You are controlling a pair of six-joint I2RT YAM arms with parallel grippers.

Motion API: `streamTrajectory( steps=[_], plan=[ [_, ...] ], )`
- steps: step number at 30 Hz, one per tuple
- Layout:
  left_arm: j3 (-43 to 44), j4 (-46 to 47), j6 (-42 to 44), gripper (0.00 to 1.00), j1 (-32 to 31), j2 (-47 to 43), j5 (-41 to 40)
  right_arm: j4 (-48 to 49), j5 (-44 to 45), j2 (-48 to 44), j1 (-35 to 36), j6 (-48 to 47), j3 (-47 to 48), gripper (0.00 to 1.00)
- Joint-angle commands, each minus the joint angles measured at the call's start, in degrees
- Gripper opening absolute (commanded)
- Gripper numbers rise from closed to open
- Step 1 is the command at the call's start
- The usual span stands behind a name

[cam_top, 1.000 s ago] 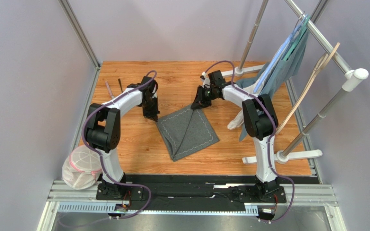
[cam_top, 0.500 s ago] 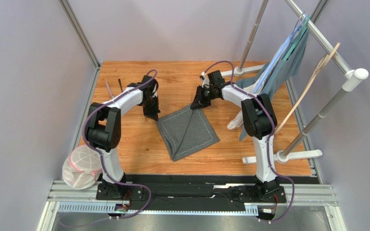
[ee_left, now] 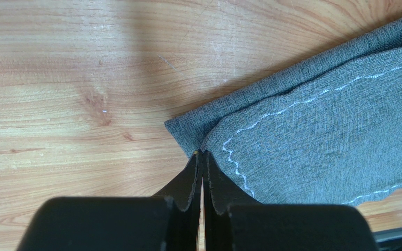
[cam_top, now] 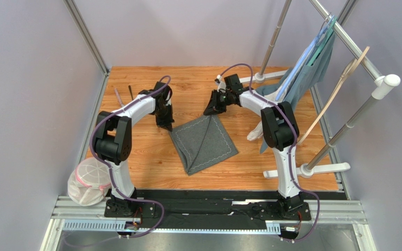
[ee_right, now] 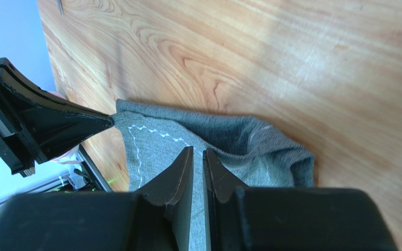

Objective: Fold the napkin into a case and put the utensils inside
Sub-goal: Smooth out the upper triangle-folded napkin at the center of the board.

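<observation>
- Your left claw is closed, its tips touching the left corner of the napkin. I cannot tell whether any cloth is pinched between them. Use it as an anchor and press that corner flat.
- Your right claw hangs over the far corner, jaws nearly together with a thin slit between them. I cannot tell whether they nip cloth.
- For the next fold, I'd take the far corner low and carry it over in a shallow arc. That way the under layer should not drag.
- Smooth the rumpled far corner first, or the fold will likely come out crooked.
- The napkin lies mid-table between the claws, turned like a diamond.
- It is dark grey with pale wavy stitching.
- One flap is folded over, with a crease running from the far corner toward you. The lower layer peeks out along the left edge.
</observation>
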Motion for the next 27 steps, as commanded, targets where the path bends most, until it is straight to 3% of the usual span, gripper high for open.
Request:
streamTrajectory(
  steps=[1, 12, 18, 23, 27],
  plan=[
    [2.5, -0.2, 0.7, 0.03, 0.4, 1.3, -1.2, 1.6, -0.7, 3.0, -1.6, 0.0, 2.9, 0.15],
    [3.4, -0.5, 1.0, 0.03, 0.5, 4.0, -1.9, -1.8, 2.1, 6.5, -3.6, -3.5, 4.0, 0.15],
    [2.5, 0.3, 0.9, 0.03, 0.5, 3.8, -1.7, -9.3, 5.6, -1.4, -0.2, -6.1, 6.9, 0.21],
    [1.7, 0.9, 1.0, 0.03, 0.5, 3.3, -1.8, -5.7, 3.6, -11.8, 5.4, -3.2, -4.1, 0.33],
    [1.3, 1.1, 1.0, 0.03, 0.5, 3.2, -1.9, 3.2, -0.8, -15.1, 12.4, 2.5, -12.9, 0.36]
  ],
)
